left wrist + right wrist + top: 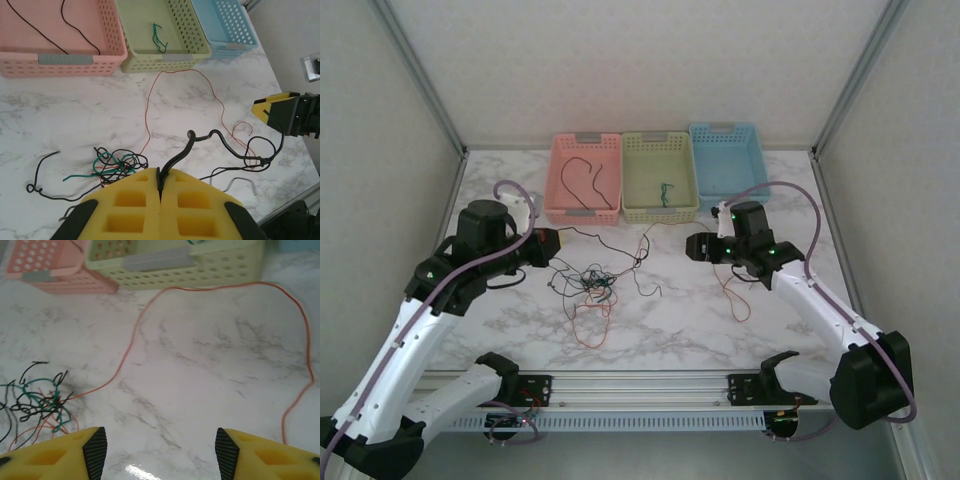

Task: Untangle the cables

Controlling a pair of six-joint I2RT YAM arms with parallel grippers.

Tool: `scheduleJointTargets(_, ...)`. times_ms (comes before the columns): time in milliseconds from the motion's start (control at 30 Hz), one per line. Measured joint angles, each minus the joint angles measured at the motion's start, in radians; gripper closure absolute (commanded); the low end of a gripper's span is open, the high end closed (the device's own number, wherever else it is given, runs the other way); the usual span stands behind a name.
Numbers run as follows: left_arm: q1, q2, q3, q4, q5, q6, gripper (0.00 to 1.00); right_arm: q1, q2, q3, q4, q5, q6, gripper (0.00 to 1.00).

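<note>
My left gripper (pixel 161 186) pinches a thin black wire (pixel 190 134) while my right gripper (pixel 160 452) gapes empty, so I should draw slowly away from the black-green-orange knot of thin cables (pixel 114 164) on the marble tabletop (pixel 75 110), not cinching it.

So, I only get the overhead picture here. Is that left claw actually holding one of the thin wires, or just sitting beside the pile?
Observer: It's holding one. Its wrist camera shows the left gripper shut on a black cable, which rises out of the closed jaws.
Operator: And the claw on the right?
Observer: The right gripper is open, with nothing between the jaws but bare marble table.
Operator: Where does that black cable go?
Observer: It curves away to a small knot, where it meets an orange cable.
</note>
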Motion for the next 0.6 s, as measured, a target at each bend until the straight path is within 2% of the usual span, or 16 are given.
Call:
scheduleJointTargets(167,0.000,0.009,0.000,0.018,0.011,-0.013,1.00,0.085,-0.016,-0.005,0.077,-0.087,-0.031,0.35)
scheduleJointTargets(300,0.000,0.015,0.000,0.019,0.011,-0.022,1.00,0.153,-0.069,-0.065,0.212,-0.183,-0.056,0.33)
scheduleJointTargets(600,0.000,0.003,0.000,0.019,-0.011,-0.101,1.00,0.193,-0.131,-0.193,0.468,-0.289,-0.091,0.31)
